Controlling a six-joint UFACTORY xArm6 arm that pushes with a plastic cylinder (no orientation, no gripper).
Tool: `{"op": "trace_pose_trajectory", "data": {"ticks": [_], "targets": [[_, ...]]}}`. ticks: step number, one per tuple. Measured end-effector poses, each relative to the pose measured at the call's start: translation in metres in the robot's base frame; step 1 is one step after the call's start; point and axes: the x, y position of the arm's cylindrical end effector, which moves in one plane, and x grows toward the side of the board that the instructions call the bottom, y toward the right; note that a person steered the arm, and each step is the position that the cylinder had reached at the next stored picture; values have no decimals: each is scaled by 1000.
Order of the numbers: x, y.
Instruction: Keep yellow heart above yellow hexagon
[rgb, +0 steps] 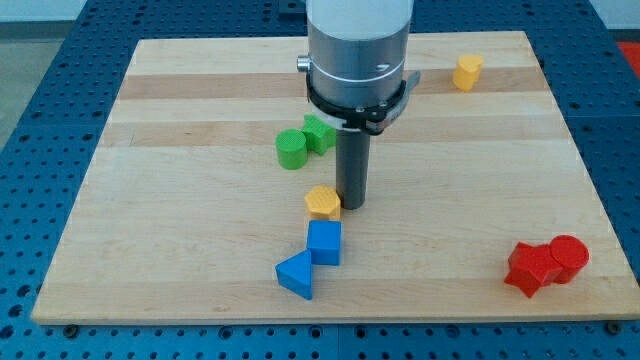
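Note:
The yellow hexagon (322, 203) lies near the middle of the wooden board (150, 220). My tip (352, 206) rests on the board right beside the hexagon, at its right edge, and looks to be touching it. The yellow heart (467, 72) stands far off at the view's top right, higher in the view than the hexagon. The rod hangs from the grey arm body (358, 50) at the top centre.
A green cylinder (291, 149) and a green star (319, 133) sit together just above and left of the hexagon. A blue cube (324, 242) and a blue triangle (296, 274) lie just below it. A red star (527, 268) and a red cylinder (568, 257) sit at the bottom right.

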Motion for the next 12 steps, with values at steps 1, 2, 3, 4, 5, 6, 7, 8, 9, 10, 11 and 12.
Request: {"op": "trace_pose_trajectory", "data": {"ticks": [1, 2, 3, 4, 5, 6, 7, 8, 9, 10, 11, 12], "targets": [[10, 0], [10, 43], [-3, 118], [-65, 197], [-151, 255], [-232, 283], [-257, 236], [-262, 200], [-248, 196], [-235, 180], [-227, 165], [-204, 167]]}}
